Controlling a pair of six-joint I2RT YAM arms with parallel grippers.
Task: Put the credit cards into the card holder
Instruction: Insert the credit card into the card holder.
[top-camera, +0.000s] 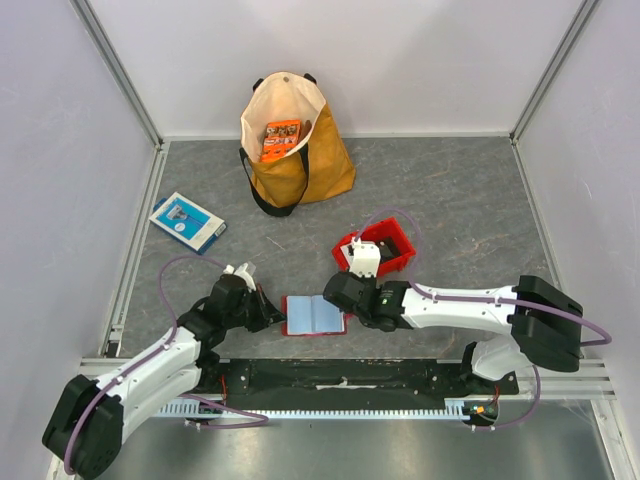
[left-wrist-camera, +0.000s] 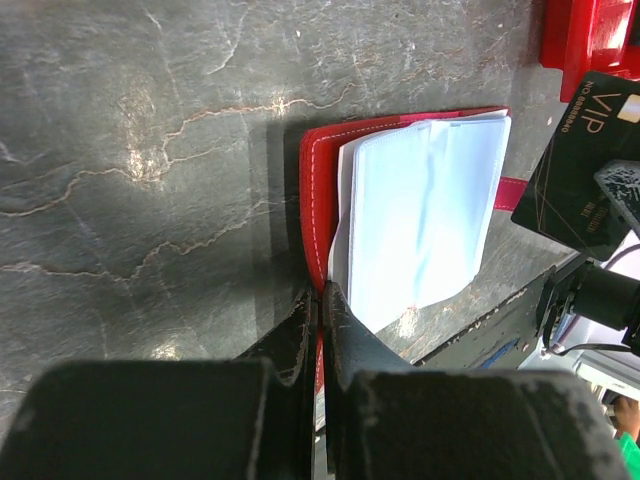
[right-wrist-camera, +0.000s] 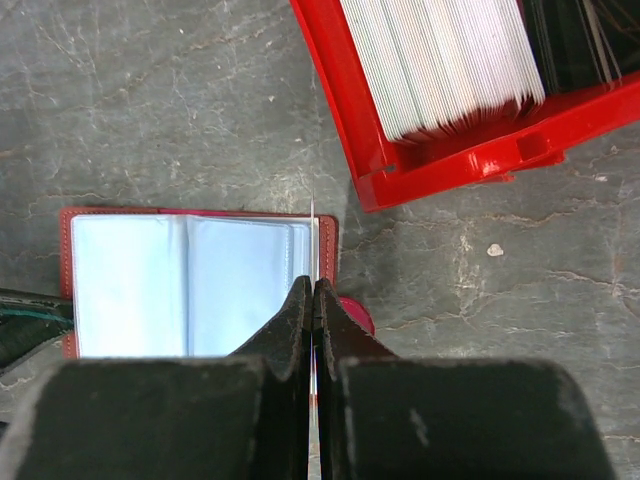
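The card holder (top-camera: 313, 315), a red wallet, lies open on the grey table with its pale clear sleeves (left-wrist-camera: 420, 220) facing up. My left gripper (top-camera: 272, 318) is shut on the red cover edge (left-wrist-camera: 318, 200) at the wallet's left side. My right gripper (top-camera: 340, 300) is shut on one dark credit card (left-wrist-camera: 582, 170) marked VIP. It holds the card upright over the wallet's right edge. In the right wrist view that card shows edge-on as a thin line (right-wrist-camera: 313, 235) beside the sleeves (right-wrist-camera: 190, 285). More credit cards (right-wrist-camera: 440, 60) stand packed in the red bin.
The red bin (top-camera: 385, 250) sits just behind my right gripper. A mustard tote bag (top-camera: 300, 160) with an orange packet (top-camera: 282, 140) inside stands at the back. A blue-and-white box (top-camera: 187, 221) lies at the left. White walls enclose the table.
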